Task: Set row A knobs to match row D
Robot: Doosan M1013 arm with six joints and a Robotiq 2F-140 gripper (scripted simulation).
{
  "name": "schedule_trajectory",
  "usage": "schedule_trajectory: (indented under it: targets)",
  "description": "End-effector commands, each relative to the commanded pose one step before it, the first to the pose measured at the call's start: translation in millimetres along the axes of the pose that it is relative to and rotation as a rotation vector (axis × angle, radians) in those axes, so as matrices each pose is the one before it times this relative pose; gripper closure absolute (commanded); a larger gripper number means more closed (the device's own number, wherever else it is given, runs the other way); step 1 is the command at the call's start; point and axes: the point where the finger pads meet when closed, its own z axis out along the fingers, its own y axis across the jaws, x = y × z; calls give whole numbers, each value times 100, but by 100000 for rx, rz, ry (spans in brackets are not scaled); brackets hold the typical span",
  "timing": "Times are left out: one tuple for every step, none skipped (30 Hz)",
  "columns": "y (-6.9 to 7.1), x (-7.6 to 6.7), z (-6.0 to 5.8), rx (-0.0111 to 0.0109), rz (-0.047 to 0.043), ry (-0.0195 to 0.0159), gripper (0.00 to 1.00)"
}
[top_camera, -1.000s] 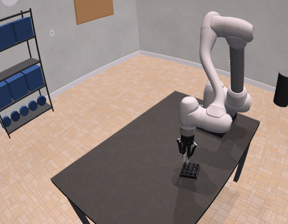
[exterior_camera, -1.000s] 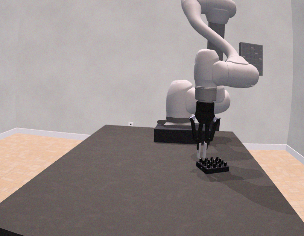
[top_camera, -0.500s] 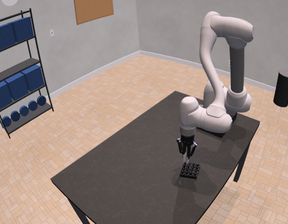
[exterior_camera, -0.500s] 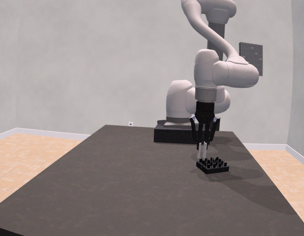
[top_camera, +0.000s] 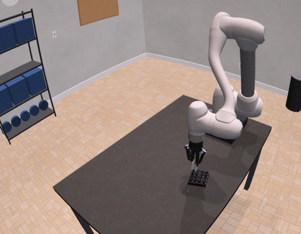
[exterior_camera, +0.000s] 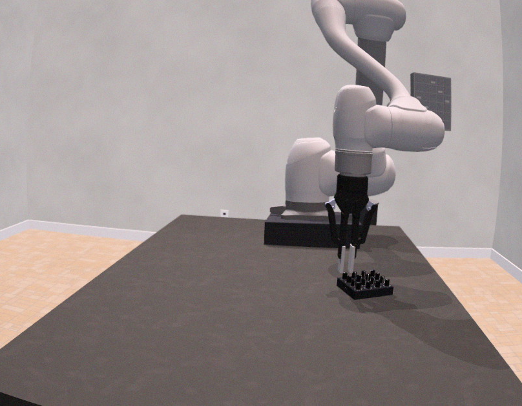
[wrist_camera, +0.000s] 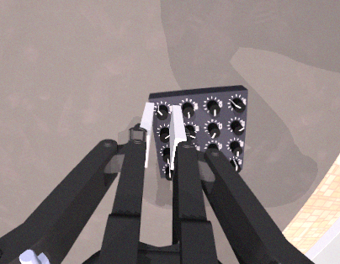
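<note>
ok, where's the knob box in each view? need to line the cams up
Top: knob box lower right of centre on the table, under the gripper.
Exterior: right of centre, below the fingertips.
Wrist: upper centre, left column partly behind the fingers.
Shared landmark: the white finger pads.

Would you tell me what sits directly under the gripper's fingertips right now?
The knob box on the table: the gripper straddles its left column of knobs. The finger covers part of that column; contact is unclear.
</note>
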Motion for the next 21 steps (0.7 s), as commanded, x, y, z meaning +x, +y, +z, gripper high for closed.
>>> schedule_trajectory:
  targets:
    - [5, -1, 15, -20, -3, -11, 88]
    - [0, 0, 52, 0, 0, 0, 88]
    - [0, 0, 60, 0, 0, 0, 88]
    - [0, 0, 68, 0, 0, 0, 88]
    - [0, 0, 74, 0, 0, 0, 88]
    - [0, 0, 80, 0, 0, 0, 88]
    - [0, 0, 84, 0, 0, 0, 88]
    - [0, 0, 86, 0, 0, 0, 88]
    - [0, 0, 87, 0, 0, 0, 88]
    - [0, 0, 87, 0, 0, 0, 88]
    - [0, 0, 85, 0, 0, 0, 88]
    - [0, 0, 81, 0, 0, 0, 88]
    - [0, 0, 76, 0, 0, 0, 88]
    - [0, 0, 70, 0, 0, 0, 88]
    - [0, 0, 63, 0, 0, 0, 88]
    - [0, 0, 55, 0, 0, 0, 88]
    - [0, 0, 0, 0, 0, 0, 88]
    - [0, 0, 0, 0, 0, 0, 88]
    - [0, 0, 47, 0, 0, 0, 88]
    - [0, 0, 38, 0, 0, 0, 88]
    - [0, 0, 29, 0, 0, 0, 88]
